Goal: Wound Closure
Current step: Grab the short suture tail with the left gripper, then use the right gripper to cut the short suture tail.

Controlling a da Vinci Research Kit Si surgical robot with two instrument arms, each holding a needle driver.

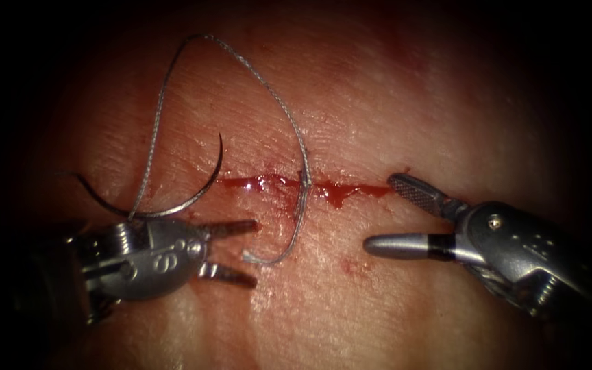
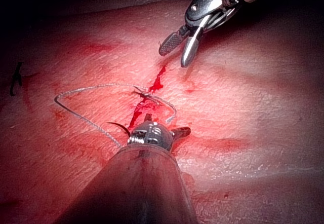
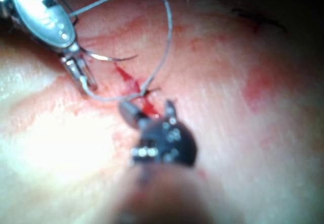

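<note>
In the endoscope view the left hand (image 1: 231,250) is sitting at the lower left of the frame with its two jaws spread apart and gripping nothing. The curved needle (image 1: 193,195) is lying just above that hand on the tissue (image 1: 378,103), left of the cut (image 1: 310,185), its point turned upward and its whole curve free of the tissue. Whether the needle's tail end is touching the tool's body cannot be told. The thread (image 1: 268,89) is running from the needle's tail up in a tall loop toward the upper left, coming down through the cut near its middle, and ending in a short free tail (image 1: 258,259) just below the cut, close to the left hand's jaws. Red fluid (image 1: 337,193) is pooling along the cut. The right hand (image 1: 392,212) is reaching in from the lower right, its jaws wide apart and holding nothing, the upper jaw's tip lying at the cut's right end.
</note>
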